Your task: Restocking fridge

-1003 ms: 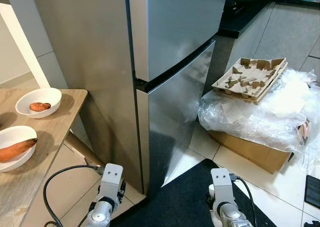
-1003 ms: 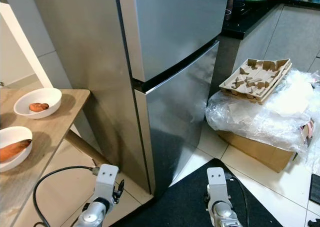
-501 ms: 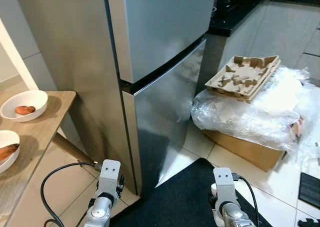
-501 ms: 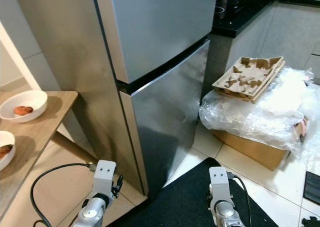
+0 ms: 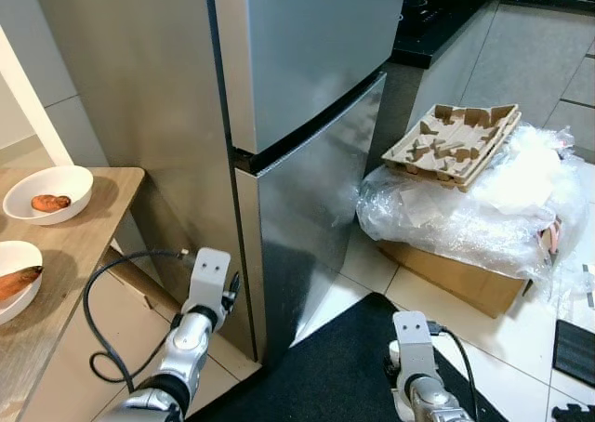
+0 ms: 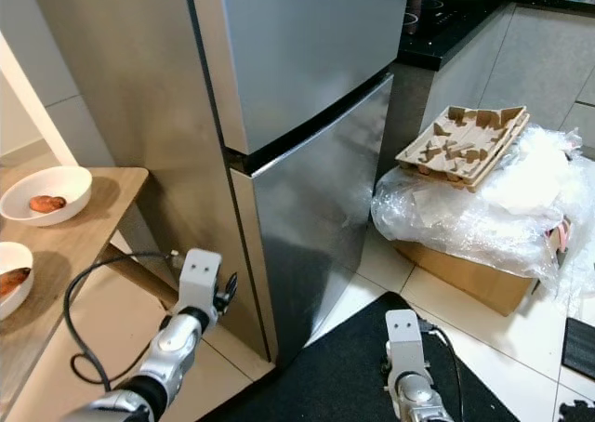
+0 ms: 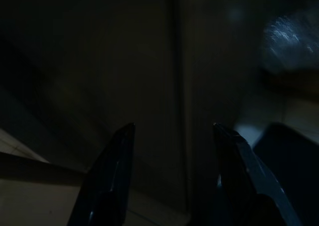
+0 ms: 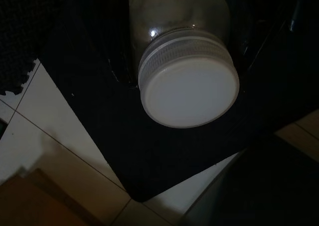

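Facing the closed fridge (image 5: 307, 115), the left hand (image 7: 174, 151) hangs with fingers spread wide near its lower door (image 5: 316, 208). The right hand (image 8: 184, 61) grips a white-lidded jar (image 8: 188, 89) low over the dark mat (image 5: 344, 366).

Closed two-door steel fridge (image 5: 307, 115); white-lidded glass jar (image 8: 187, 81) over black mat.

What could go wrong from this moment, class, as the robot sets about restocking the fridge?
1. The left claw is open, aimed at the closed tall stainless-steel fridge; black fingers may slip off the door edge.
2. The right claw holds a white-lidded glass jar low above the black floor mat; it might drop.
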Available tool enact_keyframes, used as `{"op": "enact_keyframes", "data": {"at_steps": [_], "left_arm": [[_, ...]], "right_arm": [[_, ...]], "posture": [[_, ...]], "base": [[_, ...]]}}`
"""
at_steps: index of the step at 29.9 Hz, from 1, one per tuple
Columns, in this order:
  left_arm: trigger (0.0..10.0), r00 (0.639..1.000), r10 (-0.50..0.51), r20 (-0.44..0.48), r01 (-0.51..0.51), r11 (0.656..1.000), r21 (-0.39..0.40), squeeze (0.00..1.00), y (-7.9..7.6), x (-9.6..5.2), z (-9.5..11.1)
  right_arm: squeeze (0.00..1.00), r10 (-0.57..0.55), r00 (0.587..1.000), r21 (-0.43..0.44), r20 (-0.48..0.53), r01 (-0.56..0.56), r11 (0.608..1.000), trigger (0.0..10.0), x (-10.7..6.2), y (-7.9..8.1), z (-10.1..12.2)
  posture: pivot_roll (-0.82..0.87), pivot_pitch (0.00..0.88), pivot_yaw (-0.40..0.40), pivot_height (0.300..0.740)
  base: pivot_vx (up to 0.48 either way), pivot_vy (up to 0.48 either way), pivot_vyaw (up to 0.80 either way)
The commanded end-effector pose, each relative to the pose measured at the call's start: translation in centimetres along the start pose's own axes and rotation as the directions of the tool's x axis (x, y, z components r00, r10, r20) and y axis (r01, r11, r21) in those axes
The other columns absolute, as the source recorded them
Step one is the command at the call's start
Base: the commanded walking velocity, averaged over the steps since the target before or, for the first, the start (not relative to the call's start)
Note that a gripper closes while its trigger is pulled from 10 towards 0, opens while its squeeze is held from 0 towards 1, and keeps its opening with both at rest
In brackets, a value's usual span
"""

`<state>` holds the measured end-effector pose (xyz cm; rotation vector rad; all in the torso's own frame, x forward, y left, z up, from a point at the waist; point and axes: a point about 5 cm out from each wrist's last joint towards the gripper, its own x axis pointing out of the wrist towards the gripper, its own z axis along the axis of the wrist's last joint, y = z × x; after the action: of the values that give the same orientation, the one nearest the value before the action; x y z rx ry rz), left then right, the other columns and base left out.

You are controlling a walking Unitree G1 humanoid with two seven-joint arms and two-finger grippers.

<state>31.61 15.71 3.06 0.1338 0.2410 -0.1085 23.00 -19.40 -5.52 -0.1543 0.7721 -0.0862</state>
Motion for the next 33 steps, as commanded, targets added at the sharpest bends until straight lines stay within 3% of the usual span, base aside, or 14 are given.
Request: {"op": "enact_keyframes", "data": {"at_steps": [1, 2, 3, 4, 7, 20, 25, 26, 28, 33], "left_arm": [[5.1, 0.999, 0.049, 0.001, -0.049, 0.999, -0.016, 0.00, 1.7, 0.3, 0.6], [4.4, 0.998, 0.064, -0.001, -0.064, 0.998, -0.025, 0.00, 2.1, 0.4, 0.9], [0.0, 0.996, 0.086, -0.009, -0.086, 0.995, -0.044, 0.00, 2.6, 0.7, 1.3], [0.0, 0.987, 0.158, -0.027, -0.160, 0.984, -0.073, 0.00, 4.0, 0.9, 1.8], [0.0, 0.977, 0.212, -0.031, -0.214, 0.974, -0.077, 0.00, 5.1, 1.1, 2.4], [0.0, 0.993, 0.119, -0.006, -0.119, 0.988, -0.097, 0.00, 5.0, 1.9, 4.1], [0.0, 0.995, -0.084, -0.051, 0.071, 0.975, -0.212, 0.00, 4.6, 2.1, 4.0], [0.0, 0.995, -0.084, -0.051, 0.071, 0.975, -0.212, 0.00, 4.6, 2.1, 4.0], [0.0, 0.972, -0.231, -0.036, 0.220, 0.955, -0.199, 0.00, 4.7, 1.7, 4.0], [0.0, 0.959, -0.281, -0.039, 0.271, 0.949, -0.158, 0.00, 5.3, 1.4, 4.1]], "right_arm": [[0.00, -0.002, 1.000, -0.014, 0.015, 0.003, 1.000, 10.0, 0.0, -0.1, 0.3], [0.00, -0.004, 1.000, -0.013, 0.015, 0.004, 1.000, 10.0, 0.0, -0.2, 0.2], [0.00, -0.007, 1.000, -0.011, 0.014, 0.007, 1.000, 10.0, 0.0, -0.3, 0.2], [0.00, -0.011, 1.000, -0.012, 0.014, 0.011, 1.000, 10.0, 0.0, -0.6, 0.1], [0.00, -0.014, 1.000, -0.016, 0.014, 0.014, 1.000, 10.0, 0.0, -0.8, 0.1], [0.00, -0.013, 1.000, -0.033, 0.017, 0.014, 0.999, 10.0, 0.1, -1.2, 0.3], [0.00, -0.006, 1.000, -0.035, 0.017, 0.007, 0.999, 10.0, 0.1, -1.0, 0.5], [0.00, -0.006, 1.000, -0.035, 0.017, 0.007, 0.999, 10.0, 0.1, -1.0, 0.5], [0.00, -0.004, 1.000, -0.037, 0.015, 0.004, 0.999, 10.0, 0.1, -1.0, 0.4], [0.00, -0.003, 1.000, -0.036, 0.014, 0.004, 0.999, 10.0, 0.1, -0.9, 0.3]], "posture": [[-0.12, 0.012, 0.017, 0.740], [-0.12, 0.014, 0.016, 0.740], [-0.13, 0.023, 0.012, 0.740], [-0.13, 0.032, 0.007, 0.740], [-0.13, 0.039, 0.001, 0.740], [-0.13, 0.063, -0.023, 0.740], [-0.12, 0.075, -0.026, 0.740], [-0.12, 0.075, -0.026, 0.740], [-0.12, 0.076, -0.025, 0.740], [-0.13, 0.076, -0.023, 0.740]], "base": [[0.000, 0.000, 0.00], [0.000, 0.000, 0.00], [0.000, 0.000, 0.00], [0.000, 0.000, 0.00], [0.000, 0.000, 0.00], [0.000, 0.000, 0.00], [0.000, 0.000, 0.00], [0.000, 0.000, 0.00], [0.000, 0.000, 0.00], [0.000, 0.000, 0.00]]}}
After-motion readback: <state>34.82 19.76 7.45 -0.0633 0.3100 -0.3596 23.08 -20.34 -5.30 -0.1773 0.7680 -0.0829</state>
